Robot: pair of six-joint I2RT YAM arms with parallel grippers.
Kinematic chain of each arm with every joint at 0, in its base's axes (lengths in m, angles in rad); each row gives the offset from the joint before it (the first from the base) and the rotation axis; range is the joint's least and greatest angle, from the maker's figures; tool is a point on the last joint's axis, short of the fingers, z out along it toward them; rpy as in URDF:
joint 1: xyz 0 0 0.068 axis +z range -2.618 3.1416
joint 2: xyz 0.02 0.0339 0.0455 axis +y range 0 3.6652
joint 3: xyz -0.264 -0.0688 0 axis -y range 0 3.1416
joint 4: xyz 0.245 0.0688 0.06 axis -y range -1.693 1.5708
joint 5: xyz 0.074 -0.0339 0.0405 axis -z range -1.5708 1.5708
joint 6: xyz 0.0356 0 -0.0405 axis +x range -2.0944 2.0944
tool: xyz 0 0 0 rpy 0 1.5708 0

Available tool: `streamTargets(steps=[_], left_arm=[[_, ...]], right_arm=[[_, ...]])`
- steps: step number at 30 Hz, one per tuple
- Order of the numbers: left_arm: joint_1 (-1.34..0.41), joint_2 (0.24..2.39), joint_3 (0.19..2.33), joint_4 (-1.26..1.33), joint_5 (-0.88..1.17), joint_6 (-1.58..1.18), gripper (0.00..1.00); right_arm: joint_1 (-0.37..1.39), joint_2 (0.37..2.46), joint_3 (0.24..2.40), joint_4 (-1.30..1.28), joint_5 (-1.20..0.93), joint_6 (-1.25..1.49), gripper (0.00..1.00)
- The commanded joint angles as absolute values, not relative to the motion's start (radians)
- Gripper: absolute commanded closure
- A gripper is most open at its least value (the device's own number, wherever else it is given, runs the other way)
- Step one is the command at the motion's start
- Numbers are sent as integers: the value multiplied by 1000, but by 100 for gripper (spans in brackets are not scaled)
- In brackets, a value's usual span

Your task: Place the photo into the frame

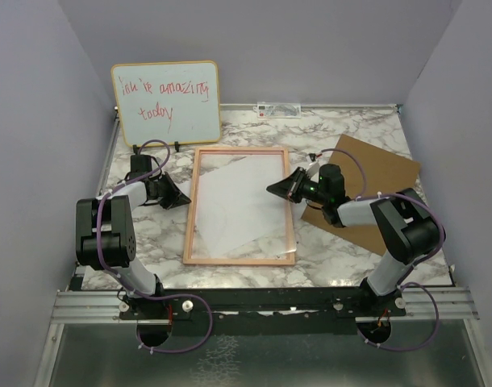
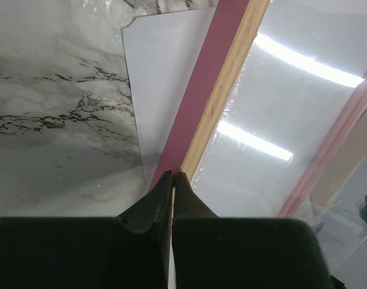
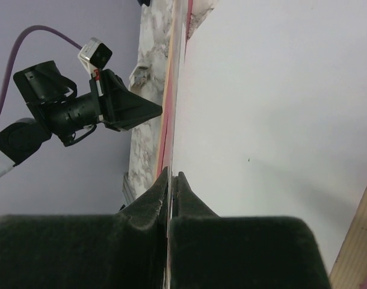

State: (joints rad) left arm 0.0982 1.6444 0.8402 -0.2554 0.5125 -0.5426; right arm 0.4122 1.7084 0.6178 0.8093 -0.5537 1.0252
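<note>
Where the frame (image 1: 230, 260) lies flat at the middle of the marbled desk (image 1: 343, 133), the photo (image 1: 238, 201) lies with it, white reverse up and skewed against the rails. From the left wrist, the sheet (image 2: 162, 78) passes beneath the left rail (image 2: 222, 78) and shows on the bare desk beyond it. The clear pane (image 2: 262, 96) beside that rail carries two bright streaks of glare.

Left fingers (image 1: 184, 201): closed tip to tip, low at the outer side of the left rail. Their own view puts the tips (image 2: 153, 201) right at that rail, beside the sheet's edge. Nothing is visible between them; whether they touch either item cannot be determined.

Right fingers (image 1: 272, 188): closed likewise, reaching in from the right over the frame's interior, near its right rail. From the right wrist they (image 3: 150, 198) sit low over the white sheet (image 3: 268, 108); they hold the edge of the thin clear pane.

Brown backing board (image 1: 375, 173): flat on the desk, right of the frame, partly under the right arm, apart from the frame. Whiteboard (image 1: 167, 101) with red handwriting: upright at the far left.
</note>
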Motion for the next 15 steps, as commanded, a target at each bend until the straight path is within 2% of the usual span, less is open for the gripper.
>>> streamTargets(steps=[1,15], left_arm=[[89,1698,796,-297,442,-532,100],[89,1707,798,-296,436,-538,100]], right_arm=[[412,1728,622,855,-502,1048,99],[412,1763,612,932,-517,1070,99]])
